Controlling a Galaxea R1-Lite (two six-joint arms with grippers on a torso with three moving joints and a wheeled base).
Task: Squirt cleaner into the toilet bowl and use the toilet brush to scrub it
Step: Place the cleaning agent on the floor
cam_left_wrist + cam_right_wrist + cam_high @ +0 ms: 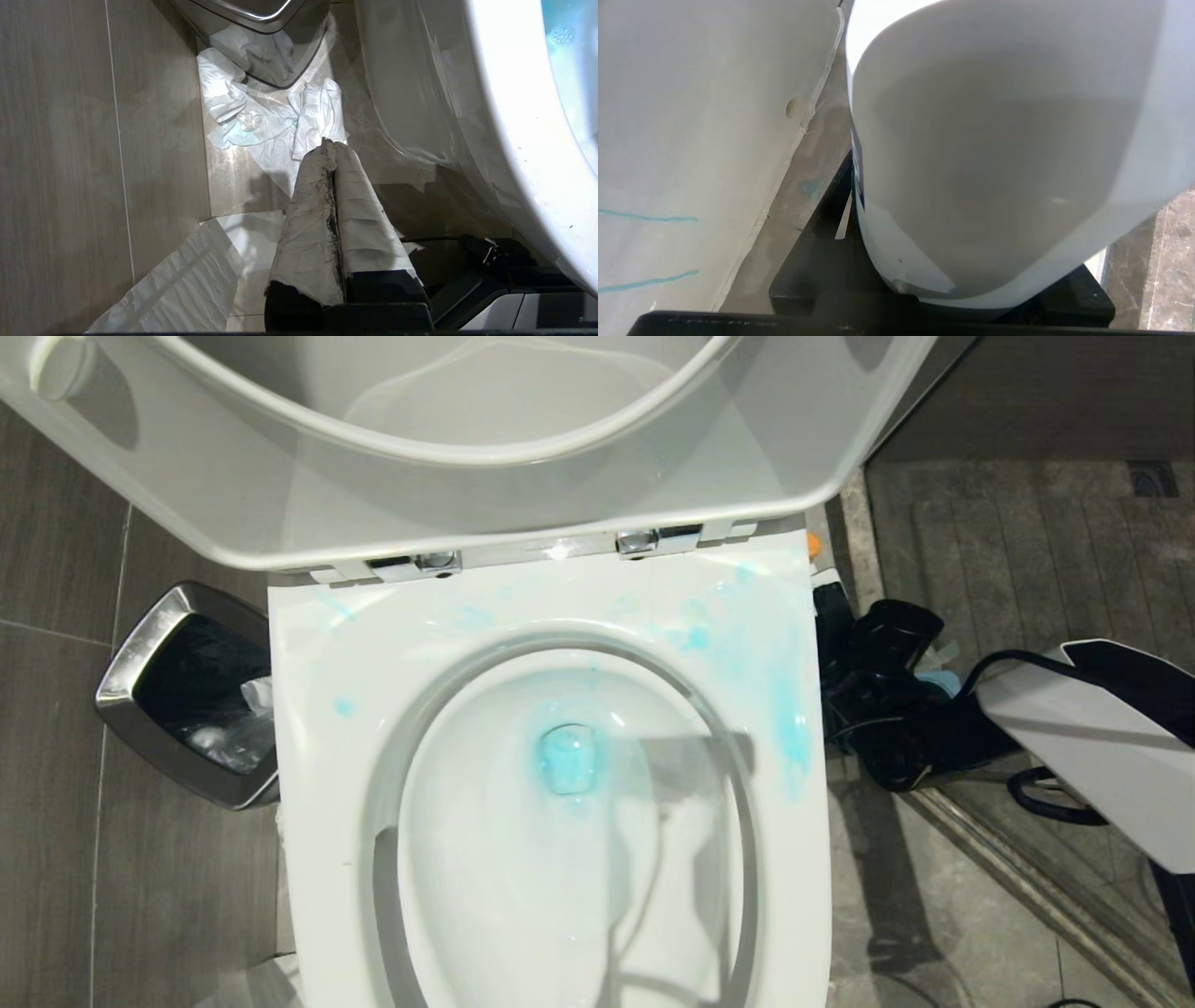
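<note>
The toilet bowl (523,859) is seen from above in the head view, with the seat and lid (467,457) raised at the far side. Blue cleaner is pooled at the drain (567,758), and blue smears are spread over the white rim (784,728), mostly on its right and far parts.

On the right of the toilet, low beside its outer wall, the right gripper (887,709) is seen as a dark shape on the end of the white right arm (1083,728). In the right wrist view the white cleaner bottle (994,163) fills the frame between the black fingers (817,261), which are closed part-way around its body; a strip of its dark blue label is visible at one edge. An orange cap (813,545) is glimpsed just past the far right corner of the rim. Beside the bottle, the toilet's outer wall (691,140) is marked by thin blue streaks.

The left gripper (332,154) is shown only in the left wrist view, held low on the left of the toilet above the floor, its tape-wrapped fingers (308,210) pressed together with nothing between them. Crumpled white paper (261,116) lies on the tiles near a silver-rimmed waste bin (131,663), which stands on the left of the toilet.

The toilet brush cannot be made out in any view.
</note>
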